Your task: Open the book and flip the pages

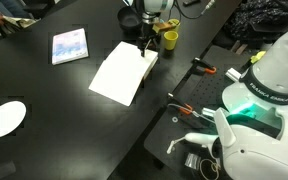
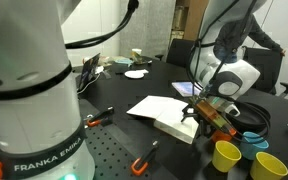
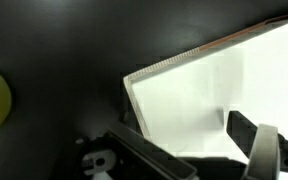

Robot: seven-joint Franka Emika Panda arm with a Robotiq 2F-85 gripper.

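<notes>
Book (image 1: 117,78) lying open on the matte black counter (image 1: 54,100). Its broad rectangular pages (image 1: 126,62) are facing up, plain, white and smooth. In the wrist view the book's edge is showing as a fine ribbed band along one side.

End effector (image 1: 144,47) hanging over one edge of the book, dark fingers (image 3: 247,130) standing wide apart above the pages, gripping nothing.

Round yellow cup (image 1: 169,38) sitting just beyond that edge of the book. Thin blue-pink booklet (image 1: 69,45) lying flat, apart from the book. White round plate (image 1: 4,118) resting well away from the book.
</notes>
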